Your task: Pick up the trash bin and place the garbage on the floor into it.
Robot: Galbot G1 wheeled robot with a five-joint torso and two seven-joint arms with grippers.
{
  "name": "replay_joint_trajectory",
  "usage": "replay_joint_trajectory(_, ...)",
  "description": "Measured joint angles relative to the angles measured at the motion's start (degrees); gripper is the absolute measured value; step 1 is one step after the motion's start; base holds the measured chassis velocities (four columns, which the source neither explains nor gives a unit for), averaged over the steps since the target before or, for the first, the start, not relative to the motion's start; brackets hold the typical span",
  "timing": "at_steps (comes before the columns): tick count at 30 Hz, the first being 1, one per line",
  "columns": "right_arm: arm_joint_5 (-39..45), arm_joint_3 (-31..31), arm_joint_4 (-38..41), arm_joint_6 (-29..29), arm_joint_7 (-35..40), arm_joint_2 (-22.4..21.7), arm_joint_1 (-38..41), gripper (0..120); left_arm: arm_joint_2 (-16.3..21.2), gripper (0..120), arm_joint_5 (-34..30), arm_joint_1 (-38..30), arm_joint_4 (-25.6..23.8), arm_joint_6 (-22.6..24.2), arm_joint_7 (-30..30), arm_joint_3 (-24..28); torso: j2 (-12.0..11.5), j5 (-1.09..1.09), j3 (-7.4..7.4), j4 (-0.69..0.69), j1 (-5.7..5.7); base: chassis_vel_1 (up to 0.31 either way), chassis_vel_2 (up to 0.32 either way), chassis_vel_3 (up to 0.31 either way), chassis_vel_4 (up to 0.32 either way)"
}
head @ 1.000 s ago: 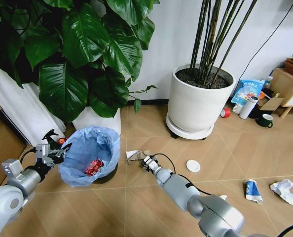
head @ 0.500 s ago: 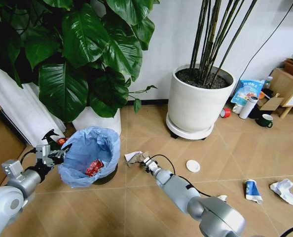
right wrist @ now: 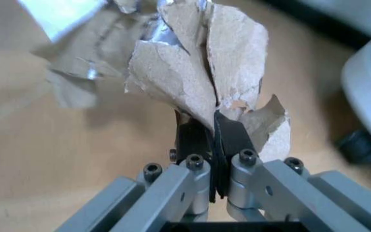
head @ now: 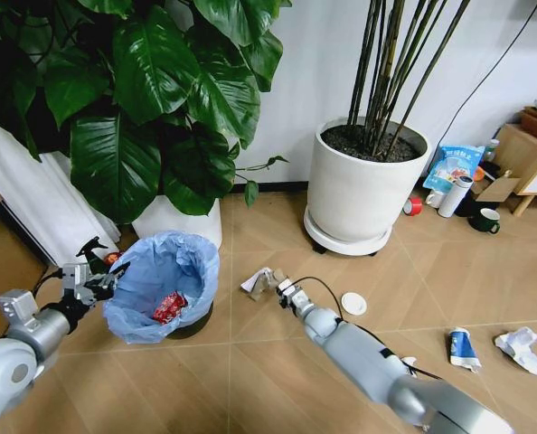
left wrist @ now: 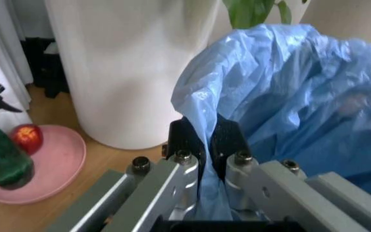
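Both jaws of your right gripper (right wrist: 212,130) are pressed together on the crumpled brown paper (right wrist: 198,72), which stands up from between the fingertips with its torn edges spreading to both sides. In the head view you see this gripper (head: 280,287) low above the floor (head: 268,362), and the right arm reaches forward from the lower right of the picture, nearly straight, with a black cable running along it. The paper (head: 259,280) is held up off the floor between the trash bin (head: 163,282) and the white disc (head: 353,304).

Your left gripper (left wrist: 205,145) has its jaws closed on the light-blue bag at the rim of the bin, as the left wrist view shows. The left arm comes from the lower left, bent at the elbow, and its gripper (head: 95,282) is at the side of the bin that is away from the paper. A crushed red can (head: 169,307) lies inside the bin. Further right on the floor you have the blue-white wrapper (head: 460,347) and crumpled white paper (head: 518,348), well apart from both grippers.
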Motion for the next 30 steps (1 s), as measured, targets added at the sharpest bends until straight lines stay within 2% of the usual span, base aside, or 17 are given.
replay_joint_trajectory(3,1.4,1.9,7.7,1.7,-0.4,-6.5,-2.4,0,1.5,0,0.0,0.7,0.2,0.0,0.5,-0.2,0.0,-0.03,0.0,0.03,0.0,0.0,0.0,0.0,0.0)
replay_joint_trajectory(4,1.4,1.9,7.7,1.7,-0.4,-6.5,-2.4,0,1.5,0,0.0,0.7,0.2,0.0,0.5,-0.2,0.0,-0.03,0.0,0.03,0.0,0.0,0.0,0.0,0.0)
replay_joint_trajectory(6,3.1,2.8,13.2,1.7,-0.4,-10.8,-3.6,0,2.1,0,-0.1,0.6,0.5,0.0,0.5,0.1,0.0,0.0,0.0,-0.01,0.0,0.0,0.0,0.0,0.0)
replay_joint_trajectory(8,5.7,5.2,22.5,1.7,-0.3,-17.5,-6.0,0,2.7,0,-0.1,0.6,0.6,0.0,0.7,0.6,0.0,-0.05,0.0,-0.05,0.0,0.0,0.0,0.0,0.0)
replay_joint_trajectory(9,5.7,5.2,22.5,1.7,-0.3,-17.5,-6.0,0,2.7,0,-0.1,0.6,0.6,0.0,0.7,0.6,0.0,-0.05,0.0,-0.05,0.0,0.0,0.0,0.0,0.0)
replay_joint_trajectory(11,7.0,7.7,28.6,1.4,-0.5,-20.5,-8.1,0,3.1,0,0.0,0.4,0.5,0.0,0.9,1.6,0.0,0.0,0.0,-0.04,0.0,0.0,0.0,0.0,0.0)
replay_joint_trajectory(13,8.9,11.2,36.6,1.3,-1.0,-24.8,-10.0,0,3.6,0,0.1,0.1,0.5,-0.1,1.2,2.5,0.0,-0.04,-0.01,-0.04,0.0,0.0,0.0,0.0,0.0)
replay_joint_trajectory(15,9.3,11.5,37.9,1.3,-1.2,-25.4,-10.2,0,3.6,0,0.2,0.1,0.4,-0.1,1.3,2.7,0.0,-0.04,0.0,-0.02,0.0,0.0,0.0,0.0,0.0)
replay_joint_trajectory(17,11.0,13.8,44.6,1.8,-2.1,-29.5,-11.0,0,4.1,0,0.2,-0.8,0.5,-0.3,1.8,4.4,0.0,-0.03,-0.01,-0.01,-0.01,0.0,0.0,0.0,0.0)
replay_joint_trajectory(18,11.0,13.8,44.6,1.8,-2.1,-29.5,-11.0,0,4.1,0,0.2,-0.8,0.5,-0.3,1.8,4.4,0.0,-0.03,-0.01,-0.01,-0.01,0.0,0.0,0.0,0.0)
replay_joint_trajectory(22,12.8,14.8,51.5,3.5,-4.4,-35.1,-9.0,0,5.0,0,0.1,-2.9,1.6,-0.8,2.7,8.0,0.0,-0.02,-0.01,-0.02,0.0,0.0,0.0,0.0,0.0)
replay_joint_trajectory(30,12.6,8.7,52.5,7.4,-10.7,-37.8,0.0,0,6.2,0,-1.5,-4.2,2.0,-1.2,3.8,10.3,0.0,-0.03,0.0,0.0,0.0,0.0,0.0,0.0,0.0)
